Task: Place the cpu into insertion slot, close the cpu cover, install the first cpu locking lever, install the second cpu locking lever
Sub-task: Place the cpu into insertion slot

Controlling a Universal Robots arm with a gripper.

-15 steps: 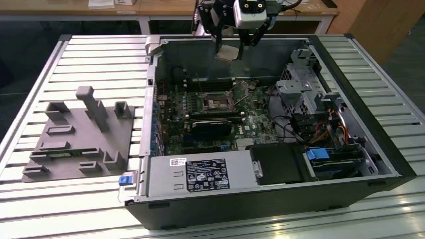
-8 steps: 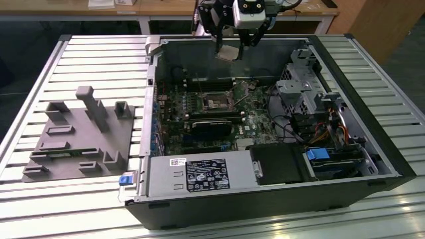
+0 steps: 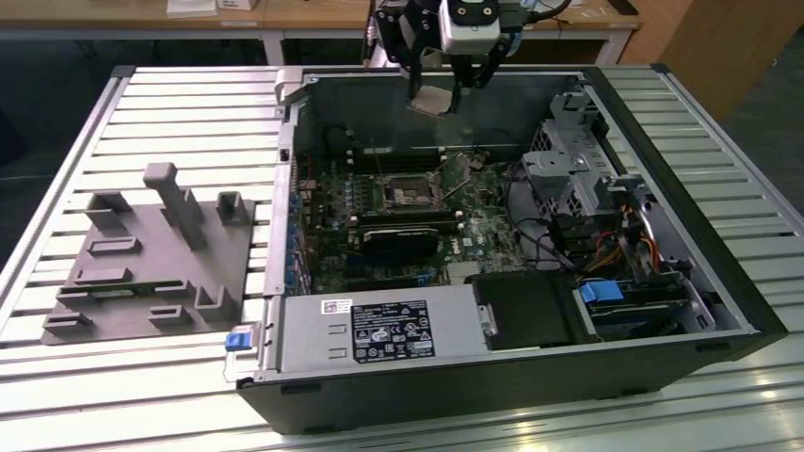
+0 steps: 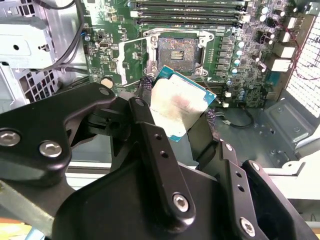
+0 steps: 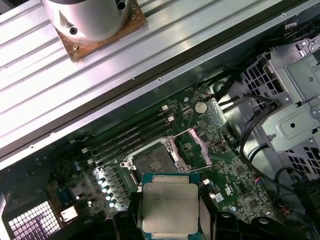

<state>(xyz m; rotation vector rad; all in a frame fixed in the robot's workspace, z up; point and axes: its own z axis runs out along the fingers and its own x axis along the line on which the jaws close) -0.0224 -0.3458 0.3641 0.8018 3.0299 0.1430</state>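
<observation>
My gripper (image 3: pixel 442 92) hangs over the far part of the open computer case (image 3: pixel 703 235), shut on the cpu (image 3: pixel 435 99), a flat silver-grey square chip on a green-edged base. In both wrist views the cpu (image 4: pixel 176 106) (image 5: pixel 169 207) sits between black fingers (image 4: pixel 145 118), tilted and well above the board. The insertion slot (image 3: pixel 409 193) (image 4: pixel 176 50) (image 5: pixel 151 160) lies bare below it on the green motherboard (image 3: pixel 337 252). The cpu cover (image 3: pixel 460 169) (image 5: pixel 193 147) stands swung up beside the slot.
A grey moulded fixture (image 3: pixel 151 254) lies on the slatted table at the exterior view's left. Inside the case are a power supply (image 3: pixel 377 330), a metal drive cage (image 3: pixel 571 165), cables (image 3: pixel 553 245), a black module (image 3: pixel 399 240) and long memory slots (image 5: pixel 132 135).
</observation>
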